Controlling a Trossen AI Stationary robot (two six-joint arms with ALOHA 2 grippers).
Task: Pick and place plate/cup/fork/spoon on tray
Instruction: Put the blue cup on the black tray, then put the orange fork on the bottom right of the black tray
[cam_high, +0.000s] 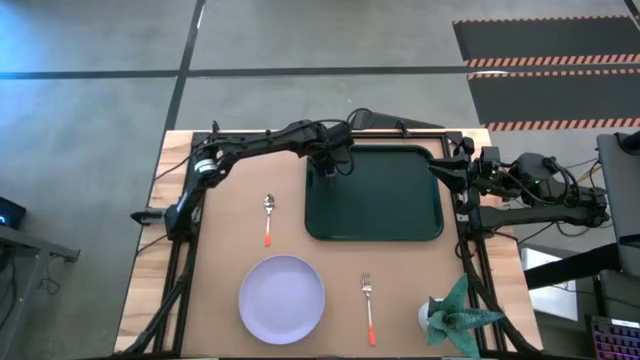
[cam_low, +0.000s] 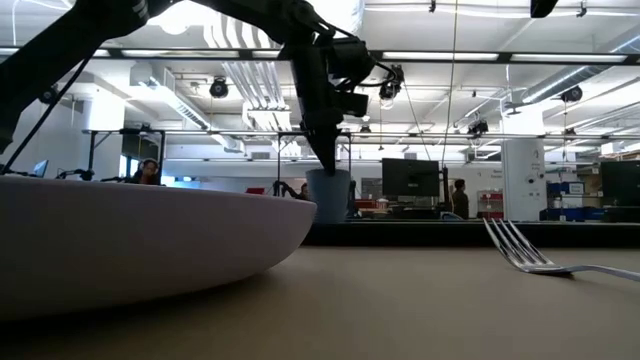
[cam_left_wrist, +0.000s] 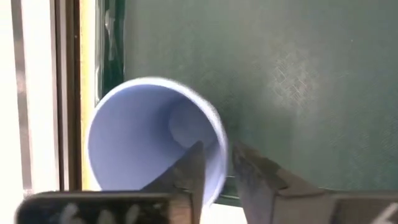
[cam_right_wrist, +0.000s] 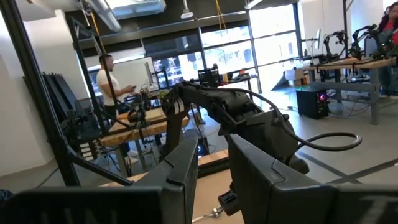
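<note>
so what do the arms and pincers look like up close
Both arms are dark, jointed, with black cables looped along them. The left pincer has two dark wedge-shaped fingers, tapered to blunt tips. The right pincer has broader, flat dark fingers.

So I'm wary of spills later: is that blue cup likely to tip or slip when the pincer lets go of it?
Probably stable: the cup stands upright on the tray. It looks like thin, light plastic, so a brush from the left pincer, which pinches its rim with one finger inside, could tip it. The wall looks smooth, so it may slide easily.
</note>
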